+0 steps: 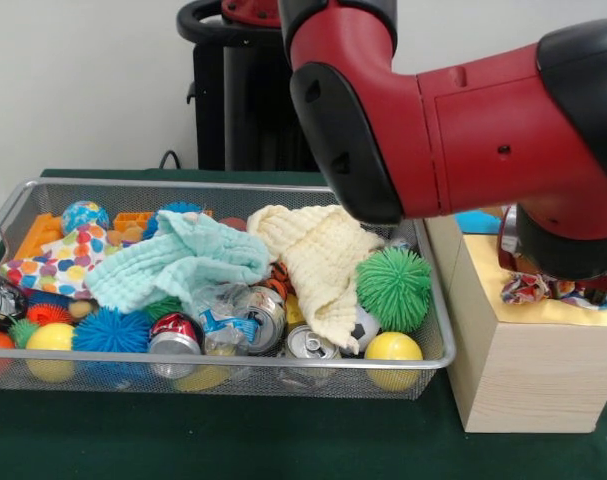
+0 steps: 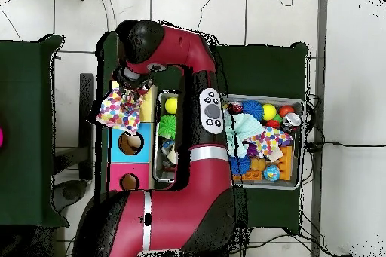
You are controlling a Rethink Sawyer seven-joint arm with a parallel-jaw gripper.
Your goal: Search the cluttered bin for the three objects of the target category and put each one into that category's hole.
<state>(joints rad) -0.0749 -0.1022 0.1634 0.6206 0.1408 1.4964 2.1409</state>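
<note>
My gripper (image 1: 543, 283) (image 2: 130, 90) hangs over the yellow top of the wooden sorting box (image 1: 523, 370) (image 2: 148, 108), to the right of the bin in the front view. It is shut on a white polka-dot cloth (image 1: 526, 291) (image 2: 118, 110), which droops onto the yellow section. The arm's black wrist hides most of the gripper. In the wire bin (image 1: 233, 362) lie a second polka-dot cloth (image 1: 58, 262) (image 2: 268, 141), a mint cloth (image 1: 178, 262) (image 2: 243, 126) and a cream cloth (image 1: 318, 265).
The box also has a blue section with a round hole (image 2: 130, 143) and a pink one (image 2: 129, 182). The bin holds drink cans (image 1: 258, 318), a green spiky ball (image 1: 394, 288), a yellow ball (image 1: 393, 350), a blue spiky ball (image 1: 111, 332) and orange blocks.
</note>
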